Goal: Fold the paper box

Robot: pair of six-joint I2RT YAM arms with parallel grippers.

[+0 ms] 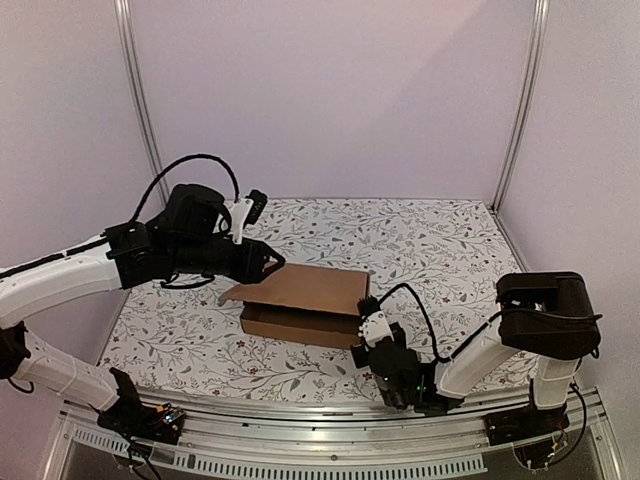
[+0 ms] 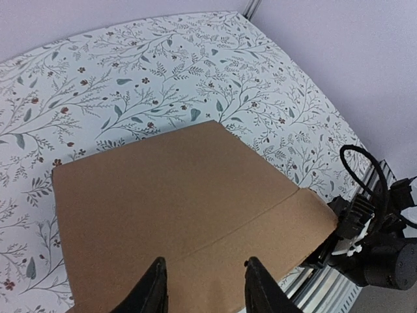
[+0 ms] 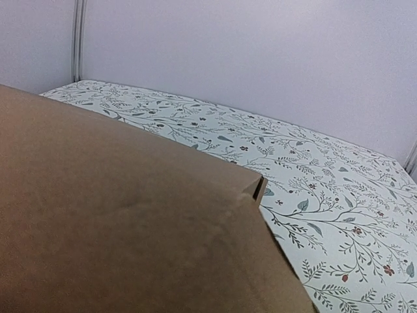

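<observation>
The box (image 1: 305, 300) sits on the floral bench (image 1: 455, 250) between the two arms. The left end effector (image 1: 270, 262) hovers at the lid's left edge, its fingers (image 2: 151, 290) spread, with the brown lid stretching away ahead of and beneath them; I cannot tell whether they touch it. The lid lies nearly closed, and its left edge overhangs the box wall. The right end effector (image 1: 366, 305) is pressed together at the box's near right corner, where cardboard fills most of its wrist view.
</observation>
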